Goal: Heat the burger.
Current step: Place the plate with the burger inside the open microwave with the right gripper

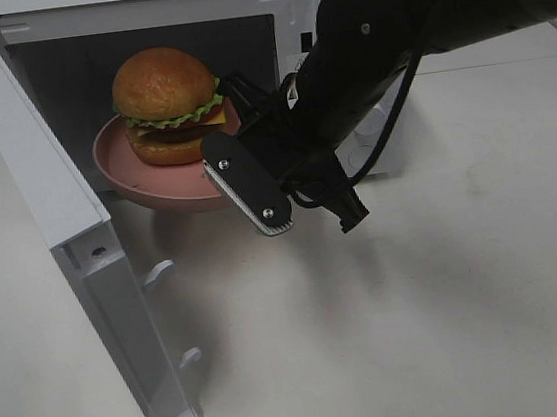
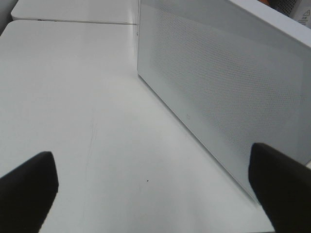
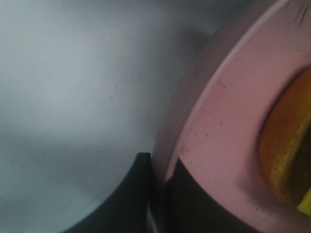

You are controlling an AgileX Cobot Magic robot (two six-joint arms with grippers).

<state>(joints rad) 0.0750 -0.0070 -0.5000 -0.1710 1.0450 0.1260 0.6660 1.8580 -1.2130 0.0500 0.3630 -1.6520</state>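
Observation:
The burger [image 1: 166,105], with glossy brown buns, green lettuce, yellow cheese and a dark patty, sits on a pink plate [image 1: 128,165] at the mouth of the open white microwave [image 1: 155,11]. My right gripper [image 1: 215,160] is shut on the plate's near right rim. In the right wrist view its dark fingers [image 3: 126,194] clamp the pink plate's rim [image 3: 228,121], with the bun's edge [image 3: 286,150] beside them. I cannot tell whether the plate rests on the cavity floor. My left gripper [image 2: 155,194] is open and empty over the table, next to the outer face of the microwave's open door.
The microwave door [image 1: 44,185] stands wide open, swung out toward the front left, with its latch hooks [image 1: 160,272] facing inward. The right arm [image 1: 390,35] crosses in front of the microwave's control side. The white table [image 1: 424,333] spreads around.

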